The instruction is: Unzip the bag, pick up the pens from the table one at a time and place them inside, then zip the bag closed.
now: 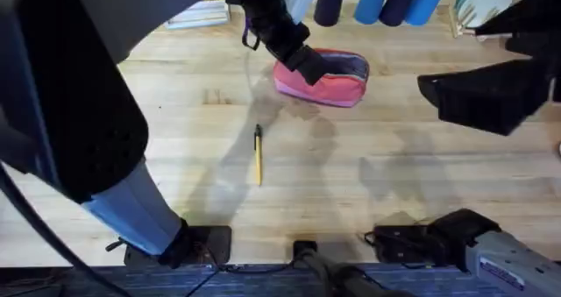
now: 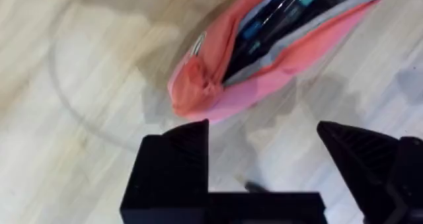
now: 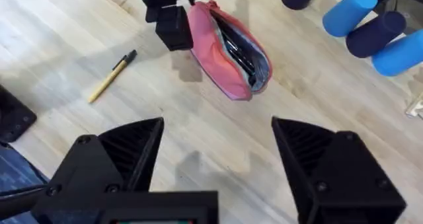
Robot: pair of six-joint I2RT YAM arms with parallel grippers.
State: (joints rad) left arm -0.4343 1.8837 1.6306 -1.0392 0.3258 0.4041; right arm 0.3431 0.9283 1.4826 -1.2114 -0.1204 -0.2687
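The pink pouch is unzipped, a dark pen seen inside; the yellow pen remains unplaced, nearer the robot than the open, empty left gripper; the right gripper is held open too.

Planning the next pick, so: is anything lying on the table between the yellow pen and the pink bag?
No. In the overhead view the table between the pen and the bag is bare wood, crossed only by arm shadows. The right wrist view agrees.
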